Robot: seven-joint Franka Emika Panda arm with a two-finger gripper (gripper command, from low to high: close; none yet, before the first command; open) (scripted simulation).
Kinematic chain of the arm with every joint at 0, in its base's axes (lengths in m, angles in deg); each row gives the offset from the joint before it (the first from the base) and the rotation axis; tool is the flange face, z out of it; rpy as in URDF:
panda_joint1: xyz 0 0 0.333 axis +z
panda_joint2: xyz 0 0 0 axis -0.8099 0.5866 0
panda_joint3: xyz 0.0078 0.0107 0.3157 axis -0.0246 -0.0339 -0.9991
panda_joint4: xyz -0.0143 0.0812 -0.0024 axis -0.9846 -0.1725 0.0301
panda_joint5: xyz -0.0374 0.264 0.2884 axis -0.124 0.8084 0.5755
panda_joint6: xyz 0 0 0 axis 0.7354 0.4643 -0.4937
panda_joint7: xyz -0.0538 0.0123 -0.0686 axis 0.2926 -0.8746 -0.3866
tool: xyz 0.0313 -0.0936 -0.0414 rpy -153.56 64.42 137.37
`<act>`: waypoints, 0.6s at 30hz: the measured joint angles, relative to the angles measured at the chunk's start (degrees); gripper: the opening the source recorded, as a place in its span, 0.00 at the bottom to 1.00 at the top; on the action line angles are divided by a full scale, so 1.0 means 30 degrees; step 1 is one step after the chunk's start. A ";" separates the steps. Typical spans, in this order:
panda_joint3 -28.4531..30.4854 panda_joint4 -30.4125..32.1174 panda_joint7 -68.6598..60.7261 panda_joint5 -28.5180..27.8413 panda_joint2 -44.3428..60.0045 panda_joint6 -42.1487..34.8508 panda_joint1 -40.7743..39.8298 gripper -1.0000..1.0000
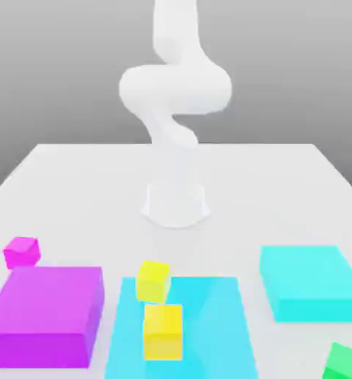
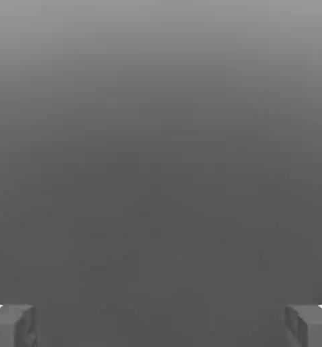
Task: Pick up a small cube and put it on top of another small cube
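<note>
The small cube [image 1: 347, 363] is bright green and sits at the table's near corner on the exterior view's right, partly cut off by the picture's edge. Two yellow cubes [image 1: 153, 280] [image 1: 163, 331] stand one behind the other on a flat cyan slab [image 1: 208, 326]. A magenta small cube [image 1: 21, 252] rests toward the exterior view's left. In the hand view my gripper [image 2: 161, 325] is open, its grey fingertips [image 2: 11, 325] far apart with nothing between them, facing plain grey background.
The white arm [image 1: 175, 89] rises from its base [image 1: 176, 203] at the table's middle. A large magenta block [image 1: 45, 314] lies at the near left and a cyan block [image 1: 312, 281] at the right of the exterior view.
</note>
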 joint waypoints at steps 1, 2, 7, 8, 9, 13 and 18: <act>-0.0045 -0.0078 -0.0351 0.0003 0.0752 0.0179 0.0239 0.50; -0.0089 -0.0153 -0.0687 0.0004 0.1475 0.0350 0.0468 0.50; -0.0363 -0.0514 -0.2305 0.0008 0.4963 0.1185 0.1523 0.50; -0.0442 -0.0588 -0.2632 0.0016 0.5656 0.1347 0.1707 0.50; -0.0526 -0.0660 -0.2955 0.0019 0.6348 0.1510 0.1889 0.50; -0.0902 -0.0948 -0.4204 -0.0030 0.9115 0.2168 0.2586 0.50; -0.1485 -0.1308 -0.5640 -0.0269 1.2580 0.2989 0.3495 0.50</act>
